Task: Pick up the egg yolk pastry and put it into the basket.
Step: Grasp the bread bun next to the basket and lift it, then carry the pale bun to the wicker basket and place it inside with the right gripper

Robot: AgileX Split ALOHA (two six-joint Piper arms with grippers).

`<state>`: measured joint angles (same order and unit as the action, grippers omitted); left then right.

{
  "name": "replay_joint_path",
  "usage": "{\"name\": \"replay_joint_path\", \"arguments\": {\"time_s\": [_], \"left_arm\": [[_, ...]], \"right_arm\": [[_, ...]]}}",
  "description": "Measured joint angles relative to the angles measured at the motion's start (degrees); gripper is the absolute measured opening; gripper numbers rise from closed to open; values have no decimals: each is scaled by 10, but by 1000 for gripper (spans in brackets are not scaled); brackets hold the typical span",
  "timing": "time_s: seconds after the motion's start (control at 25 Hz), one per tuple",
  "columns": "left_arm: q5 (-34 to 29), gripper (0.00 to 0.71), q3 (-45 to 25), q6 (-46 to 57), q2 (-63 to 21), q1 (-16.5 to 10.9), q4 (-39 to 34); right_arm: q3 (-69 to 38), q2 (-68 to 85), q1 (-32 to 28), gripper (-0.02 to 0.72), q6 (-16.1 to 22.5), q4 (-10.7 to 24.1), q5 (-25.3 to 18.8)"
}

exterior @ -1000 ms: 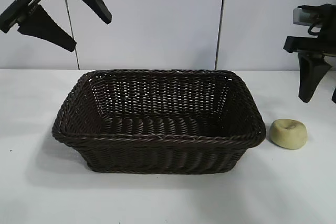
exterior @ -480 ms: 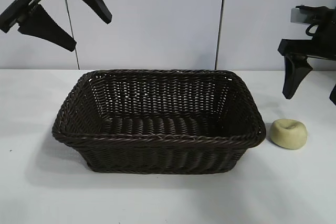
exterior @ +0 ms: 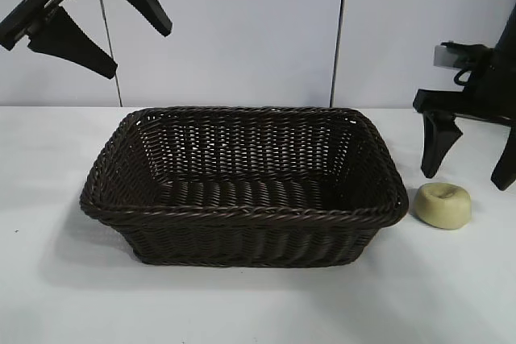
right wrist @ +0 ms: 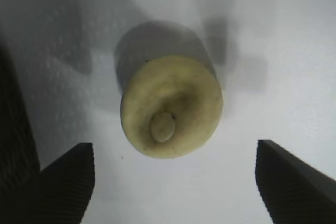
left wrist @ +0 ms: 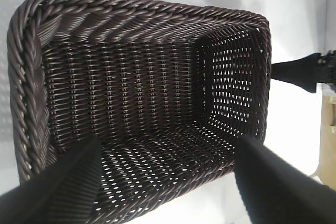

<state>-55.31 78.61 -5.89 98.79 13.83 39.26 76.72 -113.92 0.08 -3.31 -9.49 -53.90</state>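
Right pincer (exterior: 470, 163) at the right edge of the exterior frame, pointing down, spread wide and holding nothing, with one dark finger (exterior: 436, 149) just above and left of the small pale yellow, rounded egg yolk pastry (exterior: 443, 205). Pastry resting on the white worktop (exterior: 258, 304) at lower right, just beside the right end of the large rectangular dark brown woven wicker basket (exterior: 242, 215), apart from it. Basket at frame centre, with nothing visible inside. Seen from the right wrist: pastry (right wrist: 171, 106) centred between the two ridged fingertips (right wrist: 68, 182), untouched. Left pincer (exterior: 89, 18) parked in the upper left corner, well above the basket, open and holding nothing.
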Motion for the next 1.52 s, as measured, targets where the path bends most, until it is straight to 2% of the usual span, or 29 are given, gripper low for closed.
{"name": "replay_joint_path", "arguments": {"time_s": [0.28, 0.36, 0.48, 0.6, 0.72, 0.84, 1.36, 1.52], "left_arm": [[0, 517, 0, 0, 0, 0, 0], [0, 517, 0, 0, 0, 0, 0], [0, 517, 0, 0, 0, 0, 0], [0, 517, 0, 0, 0, 0, 0], [0, 517, 0, 0, 0, 0, 0], [0, 517, 0, 0, 0, 0, 0], [0, 517, 0, 0, 0, 0, 0], [0, 517, 0, 0, 0, 0, 0]], "right_arm": [[0, -48, 0, 601, 1, -13, 27], [0, -52, 0, 571, 4, -15, 29], [0, -53, 0, 445, 5, -18, 31], [0, -53, 0, 283, 6, -19, 31], [0, -53, 0, 197, 7, -18, 30], [8, -53, 0, 176, 7, -18, 18], [185, 16, 0, 167, 12, -20, -123], [205, 22, 0, 167, 13, -25, -148]]}}
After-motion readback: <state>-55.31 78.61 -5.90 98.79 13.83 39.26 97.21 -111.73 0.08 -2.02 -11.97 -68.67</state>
